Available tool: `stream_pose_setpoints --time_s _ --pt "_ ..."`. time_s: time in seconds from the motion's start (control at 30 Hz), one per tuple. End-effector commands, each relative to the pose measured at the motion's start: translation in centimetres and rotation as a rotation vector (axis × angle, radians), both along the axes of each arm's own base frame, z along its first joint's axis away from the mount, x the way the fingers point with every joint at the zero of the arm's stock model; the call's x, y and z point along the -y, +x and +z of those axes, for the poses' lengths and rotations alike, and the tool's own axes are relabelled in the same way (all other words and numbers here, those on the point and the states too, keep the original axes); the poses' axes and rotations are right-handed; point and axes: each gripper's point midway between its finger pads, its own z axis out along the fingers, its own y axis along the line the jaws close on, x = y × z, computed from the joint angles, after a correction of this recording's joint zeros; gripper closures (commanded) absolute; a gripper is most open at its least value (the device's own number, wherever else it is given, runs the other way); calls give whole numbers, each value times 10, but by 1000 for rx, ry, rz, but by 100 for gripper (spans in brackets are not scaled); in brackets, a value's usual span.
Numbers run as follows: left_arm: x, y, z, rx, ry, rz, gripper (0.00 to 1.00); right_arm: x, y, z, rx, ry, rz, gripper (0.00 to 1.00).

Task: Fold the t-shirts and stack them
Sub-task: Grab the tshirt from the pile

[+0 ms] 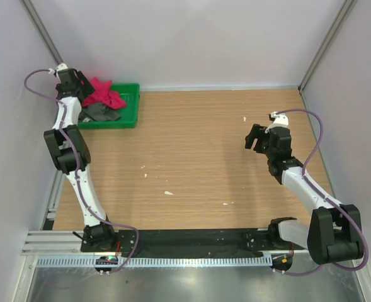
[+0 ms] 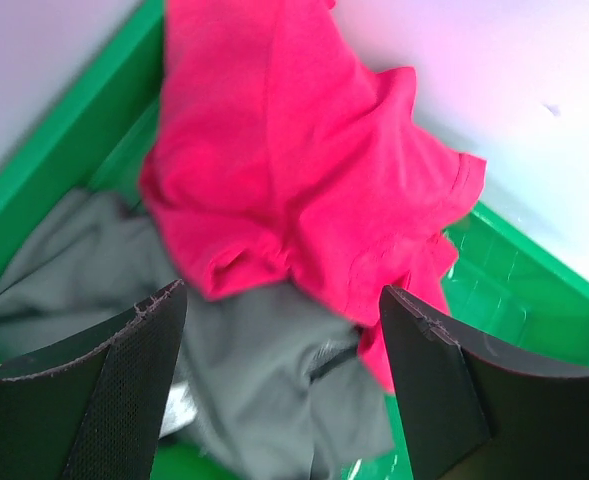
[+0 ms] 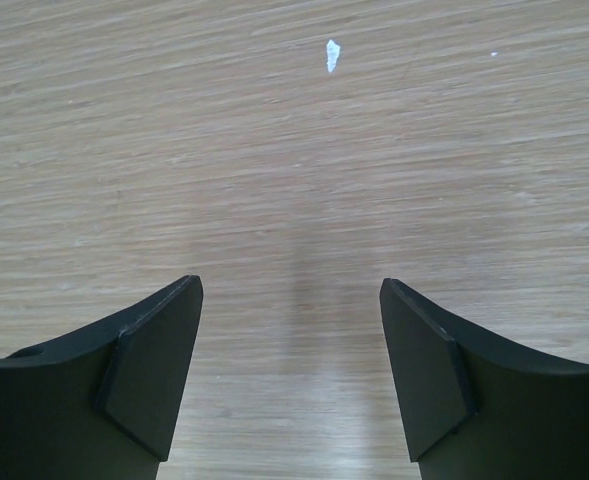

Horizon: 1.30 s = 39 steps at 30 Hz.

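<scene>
Red t-shirt (image 2: 304,170), judged limp and light, bunched atop grey t-shirt (image 2: 264,380) in green tray (image 2: 44,150); pinch a raised fold; left fingers (image 2: 114,390) apart above, right fingers (image 3: 144,370) apart over tabletop (image 3: 274,150).

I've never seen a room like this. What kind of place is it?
Probably a robot lab bench: left arm and right arm bolted to a wooden table, with a red t-shirt and grey t-shirt in a green tray.

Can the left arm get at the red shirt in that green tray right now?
Probably yes: the left gripper hangs open right above the red shirt, which lies on top of the grey shirt, nothing covering it.
</scene>
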Motion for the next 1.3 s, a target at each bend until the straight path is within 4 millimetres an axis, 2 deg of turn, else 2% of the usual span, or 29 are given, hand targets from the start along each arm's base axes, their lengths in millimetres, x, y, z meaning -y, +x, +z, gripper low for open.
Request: stream_pose_setpoints --time_s 0.0,0.1,0.13,0.17,0.2,0.23,0.27,0.33,0.37,0.4,0.5,0.53,0.57,0.7,0.73,0.77,0.8,0.83,0.87,0.9,0.93,0.97,1.03,1.07,1.13,1.17,1.2,1.23,1.27 --pt "8 24 15 71 -15 -33 21 -12 -1 13 24 37 35 23" --pt "7 43 1 110 -1 -38 21 -22 -2 11 8 48 80 27" --pt "6 52 9 155 12 -36 21 -25 -3 10 0 53 93 28" --pt "4 57 -4 150 13 -25 21 -28 -2 11 0 59 101 28" --pt "-1 61 -5 159 22 2 21 -30 -2 10 -7 64 106 29" --pt "-4 69 7 199 25 12 22 -33 -2 10 -10 75 116 31" --pt "-6 74 -12 182 22 20 23 -34 -2 9 -13 78 121 32" --pt "-9 82 -16 198 18 28 25 -35 -1 6 -25 84 121 33" --pt "-10 87 -10 224 15 34 30 -36 0 5 -32 86 123 33" --pt "-10 91 -22 216 10 35 32 -36 1 2 -41 84 123 35" --pt "-11 95 -26 227 15 36 42 -35 1 -2 -56 77 120 36" --pt "-12 95 -25 230 19 43 46 -34 2 -4 -65 74 119 36" --pt "-11 95 -25 231 11 46 55 -35 4 -1 -61 75 117 37" --pt "-1 94 -6 244 28 7 69 -41 7 2 -67 103 132 41" --pt "-1 91 17 275 26 12 72 -43 7 1 -74 117 136 42" --pt "3 90 27 291 11 7 83 -46 8 0 -88 133 136 43" --pt "6 86 30 300 -26 24 88 -49 6 -2 -107 154 130 46" --pt "10 82 59 342 -37 23 97 -49 6 -4 -120 167 123 49" --pt "11 78 71 362 -50 36 100 -51 7 0 -125 178 122 53" --pt "18 76 82 380 -68 36 100 -51 0 -5 -169 181 120 59" --pt "23 75 95 408 -103 40 100 -53 -1 -3 -178 186 125 59" --pt "30 70 125 456 -114 24 100 -54 0 6 -173 190 127 60" --pt "49 64 155 505 -186 1 100 -55 -7 12 -197 192 133 59" --pt "63 56 185 549 -205 -29 100 -55 -5 21 -190 193 132 59" --pt "85 43 204 551 -234 -64 100 -54 -14 30 -207 194 126 59" --pt "97 24 237 588 -232 -88 100 -54 -14 39 -198 196 126 59" --pt "120 14 246 587 -241 -123 100 -54 -21 39 -223 196 121 57" --pt "134 4 253 586 -246 -142 100 -53 -26 46 -214 199 120 56" --pt "147 -8 235 536 -271 -146 100 -54 -29 51 -216 206 120 54"
